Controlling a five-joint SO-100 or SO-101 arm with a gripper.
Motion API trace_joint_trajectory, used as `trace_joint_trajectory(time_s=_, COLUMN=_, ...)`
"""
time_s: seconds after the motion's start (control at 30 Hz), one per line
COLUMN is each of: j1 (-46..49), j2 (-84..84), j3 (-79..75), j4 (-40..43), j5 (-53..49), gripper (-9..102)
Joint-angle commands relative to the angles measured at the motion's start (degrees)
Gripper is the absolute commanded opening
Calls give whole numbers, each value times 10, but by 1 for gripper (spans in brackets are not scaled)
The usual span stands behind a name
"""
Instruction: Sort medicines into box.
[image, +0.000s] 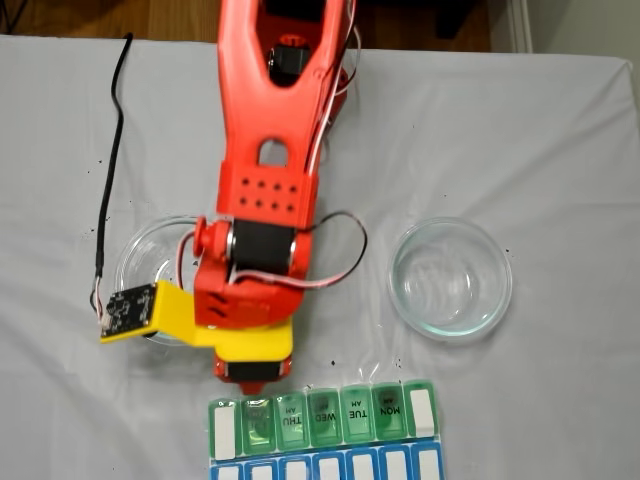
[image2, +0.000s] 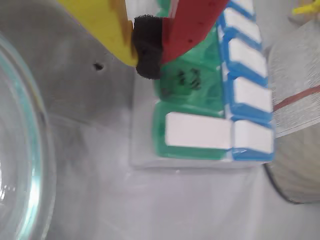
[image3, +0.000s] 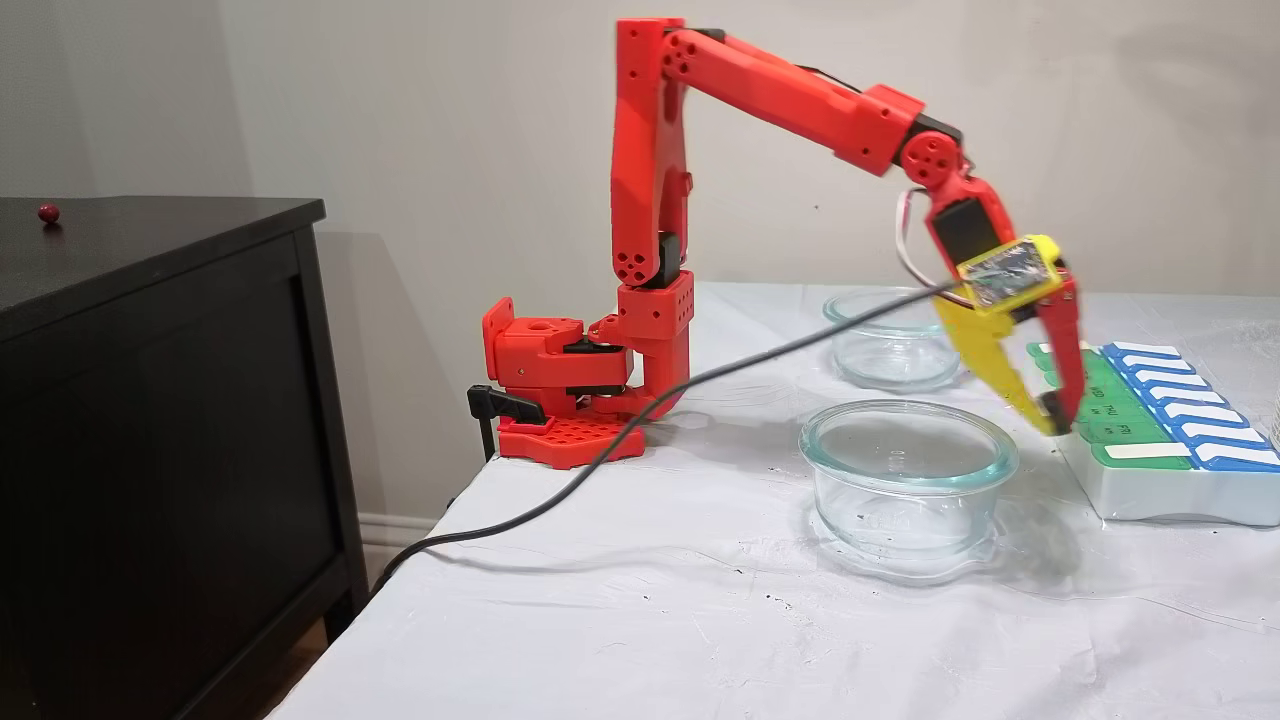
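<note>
Close to the wrist camera, the gripper (image2: 150, 47) hung over the green row of the box (image2: 200, 142), its yellow and red fingers (image2: 107, 25) nearly together around a black foam pad; whether a pill sat between them, I could not tell. In the side fixed view the fingertips (image3: 1052, 420) stood just above the box (image3: 1170, 490), at its near edge. To do this step well, the gripper probably only needed to draw back clear of the box. Lids read MON, TUE, WED and THU in a fixed view (image: 320, 422). Farther off, two empty glass dishes (image3: 905, 480) rested on the tabletop (image3: 650, 620), and one dark red ball (image3: 47, 212) lay on a black cabinet (image3: 160, 400), well apart.
</note>
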Motion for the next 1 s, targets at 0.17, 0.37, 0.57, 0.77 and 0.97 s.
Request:
trace_joint_trajectory(time_s=0.17, j1=-53, j2=353, j3=181, j4=62, j5=-60, gripper=0)
trace_joint_trajectory(time_s=0.37, j1=-82, j2=640, j3=345, j4=232, j5=-100, gripper=0)
trace_joint_trajectory(time_s=0.57, j1=-116, j2=640, j3=435, j4=307, j5=-92, gripper=0)
trace_joint_trajectory(time_s=0.77, j1=-156, j2=640, j3=500, j4=329, j5=-112, gripper=3)
trace_joint_trajectory(time_s=0.97, j1=-135, j2=639, j3=511, j4=326, j5=-99, gripper=0)
